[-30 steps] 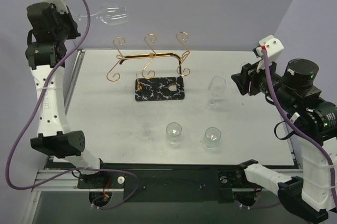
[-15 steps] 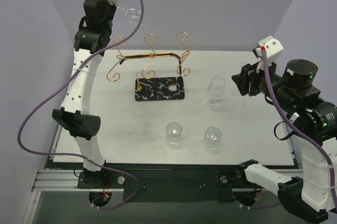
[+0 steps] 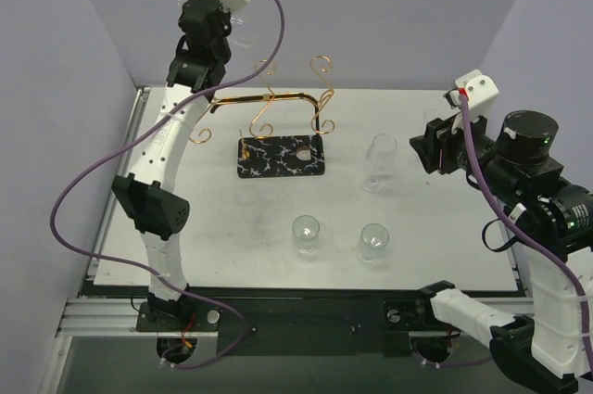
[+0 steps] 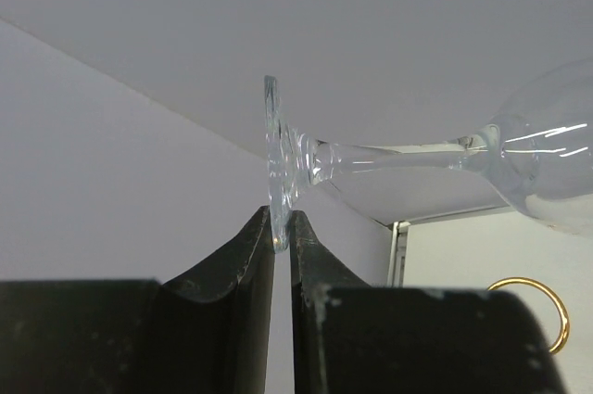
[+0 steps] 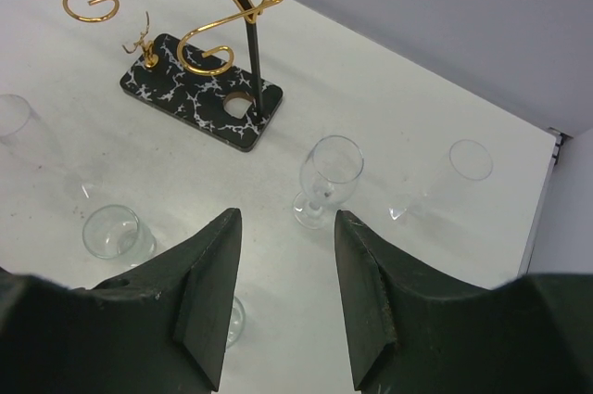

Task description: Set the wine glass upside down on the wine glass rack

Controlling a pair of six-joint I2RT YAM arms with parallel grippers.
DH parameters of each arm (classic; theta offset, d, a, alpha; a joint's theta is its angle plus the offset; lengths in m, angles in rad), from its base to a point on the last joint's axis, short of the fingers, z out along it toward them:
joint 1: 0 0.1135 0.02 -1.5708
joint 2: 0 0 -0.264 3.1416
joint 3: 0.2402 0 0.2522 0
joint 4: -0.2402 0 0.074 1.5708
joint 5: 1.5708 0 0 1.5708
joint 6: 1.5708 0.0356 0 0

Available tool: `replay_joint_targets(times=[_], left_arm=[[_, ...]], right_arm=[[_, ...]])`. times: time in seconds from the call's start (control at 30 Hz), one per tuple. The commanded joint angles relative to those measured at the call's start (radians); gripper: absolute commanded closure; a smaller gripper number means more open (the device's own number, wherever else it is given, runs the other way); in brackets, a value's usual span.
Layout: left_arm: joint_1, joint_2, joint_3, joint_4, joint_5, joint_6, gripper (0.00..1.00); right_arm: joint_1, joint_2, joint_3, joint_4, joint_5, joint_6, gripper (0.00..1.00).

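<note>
Over the table [image 3: 445, 227], I am pinching the wine glass [image 4: 389, 158] by its foot in my left gripper [image 4: 282, 227] near the wine glass rack [image 3: 269, 97]; my right gripper [image 5: 283, 236] is gaping empty.

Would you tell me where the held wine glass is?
The wine glass is raised at upper left in the top view, by the left end of the wine glass rack, sideways, foot pinched in the left tool.
</note>
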State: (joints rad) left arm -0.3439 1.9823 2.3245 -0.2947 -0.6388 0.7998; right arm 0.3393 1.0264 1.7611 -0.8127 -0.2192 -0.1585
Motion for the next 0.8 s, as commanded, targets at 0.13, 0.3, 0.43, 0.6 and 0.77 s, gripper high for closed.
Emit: replay_joint_targets(times=[0.13,0.3,0.43,0.6,0.77], left_arm=[[-0.047,0.007,-0.056,0.279,-0.071,0.262,1.0],[-0.079,-0.003,-0.165,0.402,-0.078,0.37,1.0],[-0.095,-0.02,-0.261,0.485,-0.088,0.438,1.0],[-0.112,-0.063,-0.401,0.532,-0.094,0.467,1.0],[-0.121,-0.108,-0.496,0.557,-0.105,0.481,1.0]], right_arm=[[-0.01,-0.022,-0.032,0.026,0.007,-0.006,0.6],[-0.017,-0.031,-0.038,0.027,0.003,-0.003,0.6],[-0.022,-0.037,-0.045,0.027,-0.002,-0.001,0.6],[-0.029,-0.048,-0.049,0.027,-0.008,0.004,0.6],[-0.04,-0.054,-0.051,0.027,-0.022,0.011,0.6]])
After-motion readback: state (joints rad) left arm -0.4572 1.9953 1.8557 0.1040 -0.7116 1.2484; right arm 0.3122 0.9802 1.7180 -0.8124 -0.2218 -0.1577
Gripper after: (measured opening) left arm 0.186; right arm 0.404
